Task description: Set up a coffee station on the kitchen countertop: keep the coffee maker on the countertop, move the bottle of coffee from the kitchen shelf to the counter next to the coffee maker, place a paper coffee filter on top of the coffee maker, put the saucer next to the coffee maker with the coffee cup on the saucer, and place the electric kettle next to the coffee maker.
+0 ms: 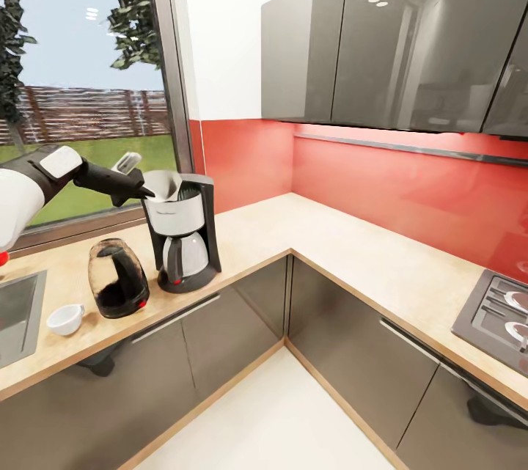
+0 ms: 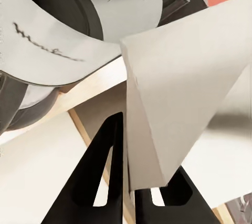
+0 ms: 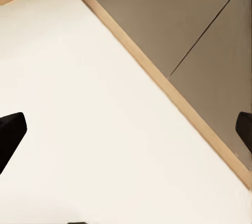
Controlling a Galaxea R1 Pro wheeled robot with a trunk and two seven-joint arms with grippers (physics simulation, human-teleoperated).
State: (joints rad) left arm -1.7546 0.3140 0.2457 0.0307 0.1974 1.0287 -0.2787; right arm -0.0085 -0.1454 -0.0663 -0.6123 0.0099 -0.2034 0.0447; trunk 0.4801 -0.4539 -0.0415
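A big window (image 1: 81, 81) sits on the left, with a gray frame. Outside there is green grass (image 1: 110, 155), a brown fence (image 1: 88, 112), blue sky and leafy trees (image 1: 136, 8). The wall behind the counter is shiny red (image 1: 381, 184). Dark gray cupboards (image 1: 389, 37) hang up high, with little lights shining on them. Part of a metal sink (image 1: 18, 316) shows at the left edge. A gray stove (image 1: 495, 316) sits at the right edge. Gray cupboard doors (image 1: 220, 353) with long handles are down low. The floor (image 1: 279, 426) is white.
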